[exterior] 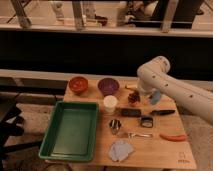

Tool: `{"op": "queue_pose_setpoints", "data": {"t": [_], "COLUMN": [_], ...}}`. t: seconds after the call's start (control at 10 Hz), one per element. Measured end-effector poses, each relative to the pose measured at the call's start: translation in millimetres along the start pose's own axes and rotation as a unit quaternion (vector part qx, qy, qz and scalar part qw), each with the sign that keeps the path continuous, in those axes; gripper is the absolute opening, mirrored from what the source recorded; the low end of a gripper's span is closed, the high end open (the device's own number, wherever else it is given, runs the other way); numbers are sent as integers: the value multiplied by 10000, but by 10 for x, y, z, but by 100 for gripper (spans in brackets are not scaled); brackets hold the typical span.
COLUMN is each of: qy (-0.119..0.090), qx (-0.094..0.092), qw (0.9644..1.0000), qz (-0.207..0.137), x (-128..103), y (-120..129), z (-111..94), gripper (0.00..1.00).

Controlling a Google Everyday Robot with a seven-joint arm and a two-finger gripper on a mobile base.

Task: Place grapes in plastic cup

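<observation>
My arm (172,87) fills the right of frame and the gripper is hidden behind it, somewhere near the plastic cup (155,96) at center-right. Grapes (133,97) hang just left of the cup, held by the gripper. Next, imo: keep hold of the bunch, carry it on, don't clip the cup.

The grapes (133,97) are a small bunch of dark purple-brown round fruit held up above the wooden table (155,150), toward its far edge, right of the cream-white cup (110,104). The plastic cup (155,96), pale light-blue, stands just right of the bunch and is largely hidden behind the white arm (172,89), so only part of its wall shows. The gripper cannot be seen; it lies somewhere behind the arm near the cup.
</observation>
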Motion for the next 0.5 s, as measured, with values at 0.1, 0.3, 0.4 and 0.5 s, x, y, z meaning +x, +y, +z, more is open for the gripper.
{"op": "queue_pose_setpoints", "data": {"t": [0.1, 0.3, 0.4, 0.5], "qy": [22, -9, -18, -24], "qx": [29, 96, 120, 144], "qw": [10000, 9996, 9994, 9990], "qz": [60, 247, 327, 412], "x": [49, 153, 208, 271], "y": [-44, -150, -180, -204], "z": [-3, -30, -46, -57], "gripper": [0, 0, 0, 0]}}
